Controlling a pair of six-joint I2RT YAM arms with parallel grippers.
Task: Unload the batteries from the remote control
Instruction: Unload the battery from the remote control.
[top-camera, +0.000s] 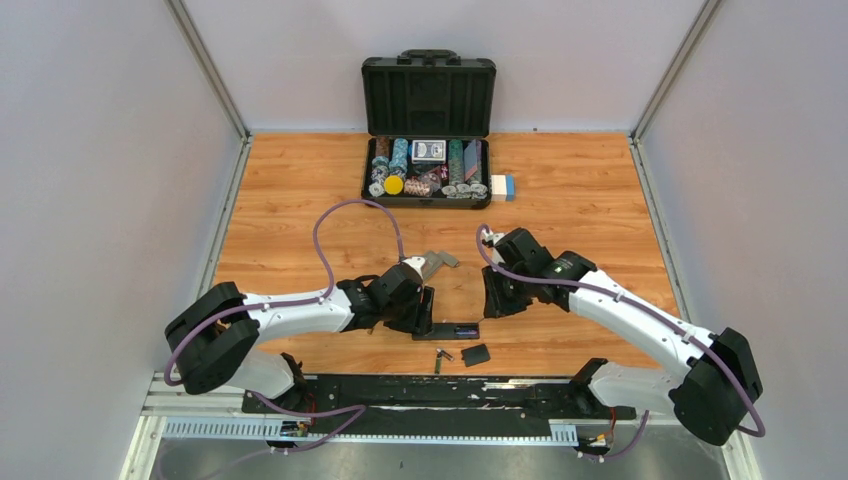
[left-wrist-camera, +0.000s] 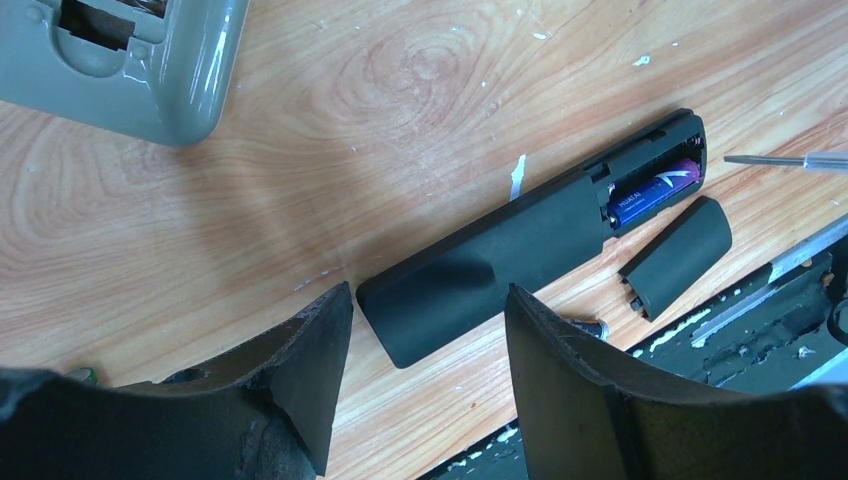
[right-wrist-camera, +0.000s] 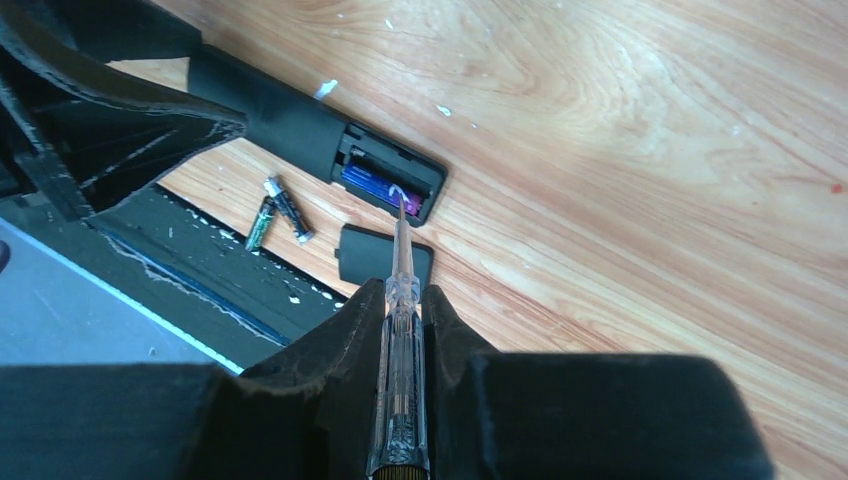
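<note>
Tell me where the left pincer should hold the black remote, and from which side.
Probably the closed end of the remote, away from the open battery compartment, the left pincer coming from above across its long edges. It lies flat with straight sides, and that leaves the compartment free for the screwdriver in the right pincer.

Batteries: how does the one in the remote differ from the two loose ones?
The battery in the remote is blue and purple; the loose batteries are dark. The first sits in its open bay, the screwdriver tip still short of it; the loose ones lie in a V on the table. All are slim cylinders.
</note>
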